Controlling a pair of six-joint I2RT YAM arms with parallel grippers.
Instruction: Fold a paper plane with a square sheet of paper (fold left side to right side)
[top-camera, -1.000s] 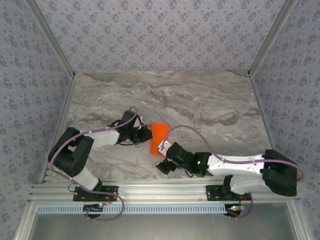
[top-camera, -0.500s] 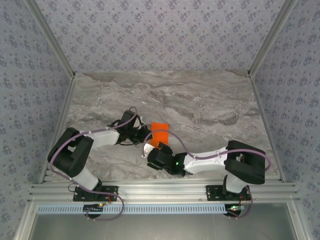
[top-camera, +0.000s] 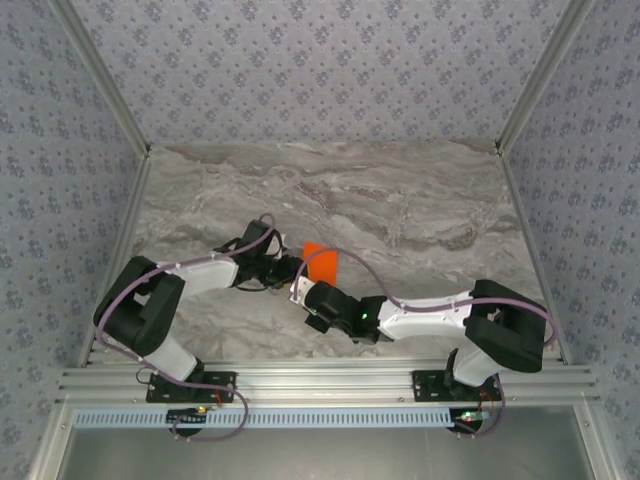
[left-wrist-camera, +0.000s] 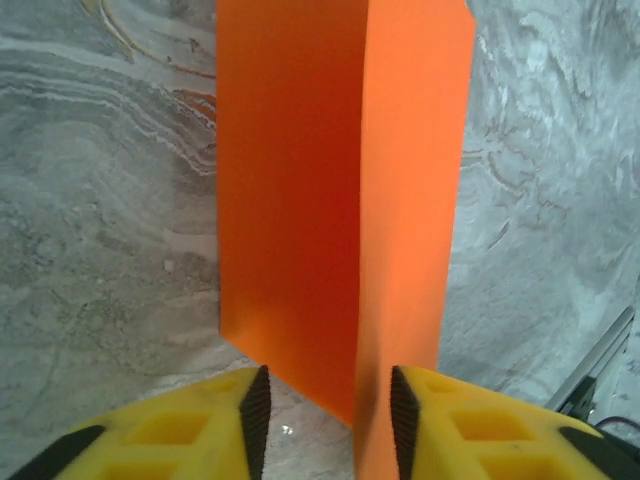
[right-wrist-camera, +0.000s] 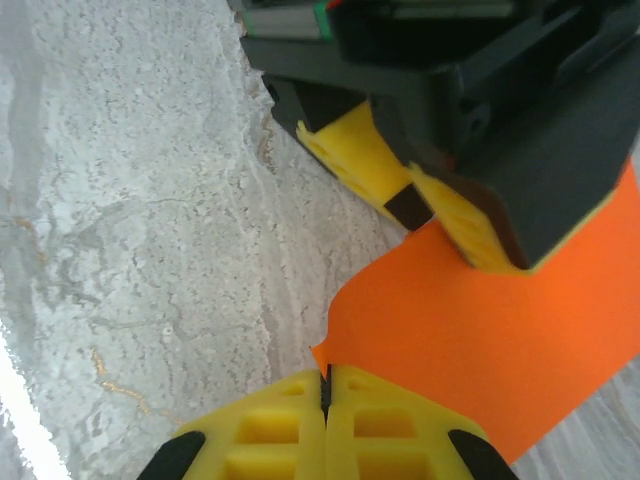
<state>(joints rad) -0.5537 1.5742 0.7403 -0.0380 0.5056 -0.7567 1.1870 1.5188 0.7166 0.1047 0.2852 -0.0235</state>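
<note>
square sheet of paper (top-camera: 322, 264): orange, half-folded, on table (top-camera: 430, 200), crease between left fingers (left-wrist-camera: 255, 400) | left fingers: spread, not gripping | right fingers (right-wrist-camera: 280, 425): pressed together, pinching the sheet's corner just beside left fingers

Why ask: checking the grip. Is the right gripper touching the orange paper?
Touching: right wrist view shows right gripper pinching the orange paper by its corner.

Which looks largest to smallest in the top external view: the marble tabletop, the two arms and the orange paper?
1. marble tabletop, by far the largest.
2. right arm and left arm: they look about alike, so not ranked against each other.
3. orange paper, smallest; the arms partly cover it, so less than the whole sheet shows.
</note>
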